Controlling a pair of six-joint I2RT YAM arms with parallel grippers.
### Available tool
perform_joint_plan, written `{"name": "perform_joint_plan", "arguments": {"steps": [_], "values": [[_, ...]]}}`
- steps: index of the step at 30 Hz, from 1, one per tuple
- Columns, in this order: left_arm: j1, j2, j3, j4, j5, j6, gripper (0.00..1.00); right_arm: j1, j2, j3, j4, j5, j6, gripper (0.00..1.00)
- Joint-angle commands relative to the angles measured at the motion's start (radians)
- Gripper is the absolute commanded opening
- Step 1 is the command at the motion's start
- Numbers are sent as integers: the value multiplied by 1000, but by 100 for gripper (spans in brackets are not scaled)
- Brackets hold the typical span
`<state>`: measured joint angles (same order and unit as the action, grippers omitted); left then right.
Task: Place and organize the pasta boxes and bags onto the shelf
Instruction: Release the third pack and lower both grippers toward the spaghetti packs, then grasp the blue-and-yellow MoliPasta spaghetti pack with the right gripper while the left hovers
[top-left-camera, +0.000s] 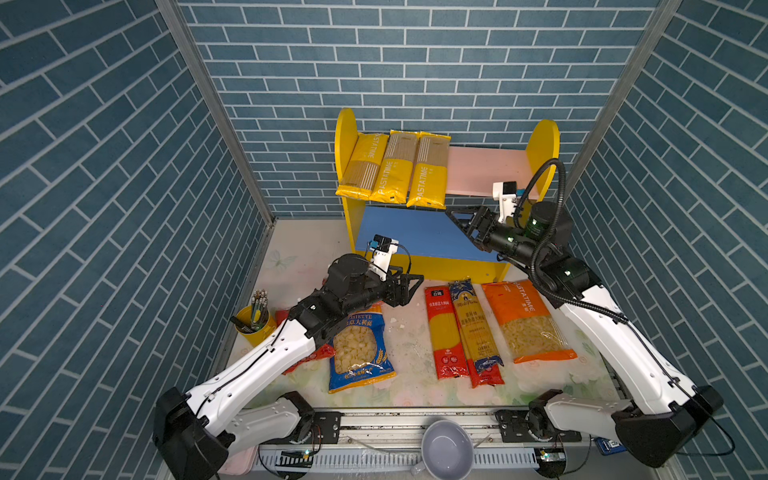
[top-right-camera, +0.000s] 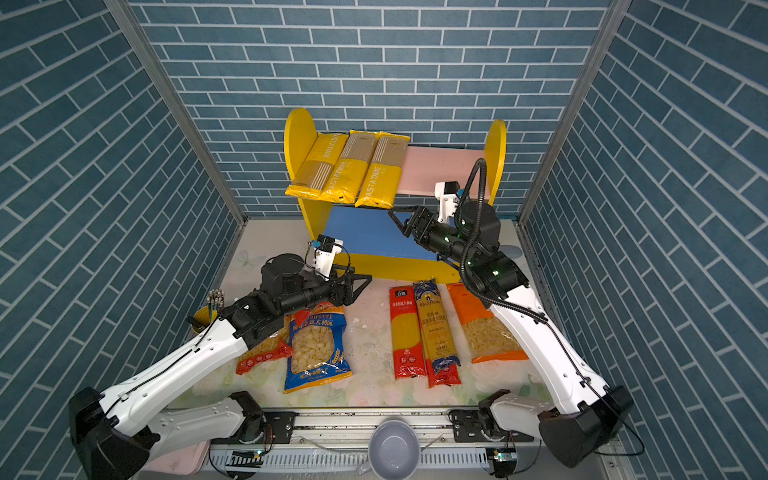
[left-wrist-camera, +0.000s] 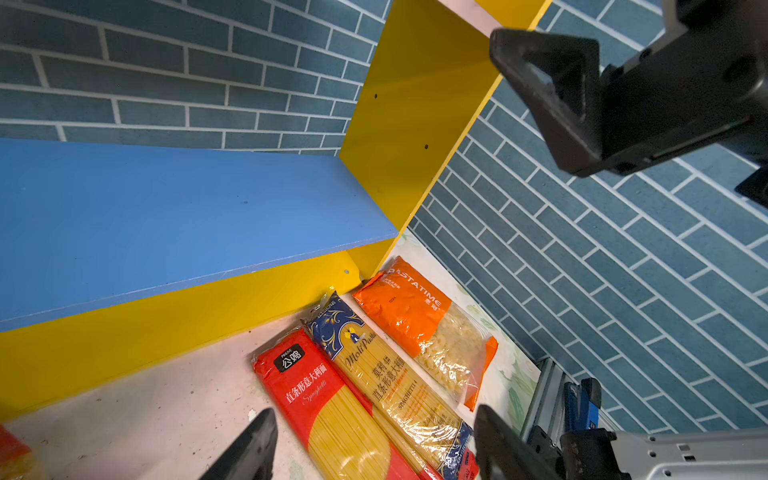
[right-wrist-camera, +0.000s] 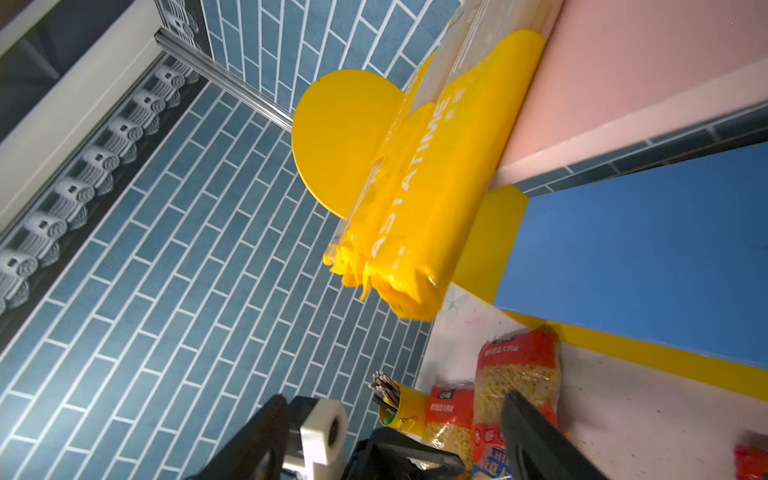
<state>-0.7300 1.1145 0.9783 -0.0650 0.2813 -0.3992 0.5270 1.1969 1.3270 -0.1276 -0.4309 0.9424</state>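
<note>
In both top views the job looks about a third done. Three yellow packs (top-left-camera: 392, 168) lie side by side at the left end of the pink board (top-left-camera: 486, 170) of the shelf (top-left-camera: 345, 137), near ends overhanging its front edge. The blue board (top-left-camera: 399, 232) is bare. On the table (top-left-camera: 409, 374) before the shelf wait a red pack (top-left-camera: 444, 332) and a dark-blue pack (top-left-camera: 476, 328), touching, an orange bag (top-left-camera: 528, 320) just beside them, a blue bag (top-left-camera: 359, 353), and red bags (top-left-camera: 320, 356) partly hidden under the left arm. The left tool (top-left-camera: 411, 289) hovers wide and empty near the shelf's foot. The right tool (top-left-camera: 461, 228), also wide and empty, hangs over the blue board

In the left wrist view the left tool's jaws stand apart with nothing between, above the red pack (left-wrist-camera: 328, 399). The packs are long, flat, glossy film, likely slippery

In the right wrist view the right tool holds nothing. The yellow packs (right-wrist-camera: 415, 208) sag past the pink board, and two red bags (right-wrist-camera: 515, 374) lie by a pencil cup (right-wrist-camera: 399, 405)
</note>
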Motion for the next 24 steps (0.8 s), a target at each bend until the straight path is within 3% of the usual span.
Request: {"name": "perform_joint_plan", "arguments": {"steps": [1,10,12,14,18,24], "values": [[-51,32,-18,34,2,40,76,-1,-73,-123,0,-36,-102,79],[-205,156,-42,50,-76,65,75,-4,-328,-448,-106,-50,-154,77],[-232,184,-49,64,-102,64,75,-6,-354,-511,-159,24,-159,77],[-256,219,-55,62,-146,64,75,-7,-386,-586,-221,190,-161,79],[-275,281,-69,67,-197,64,75,-32,-393,-648,-325,322,-197,80],[-277,393,-83,113,-210,-5,75,-127,-275,-630,-471,361,-239,79]]}}
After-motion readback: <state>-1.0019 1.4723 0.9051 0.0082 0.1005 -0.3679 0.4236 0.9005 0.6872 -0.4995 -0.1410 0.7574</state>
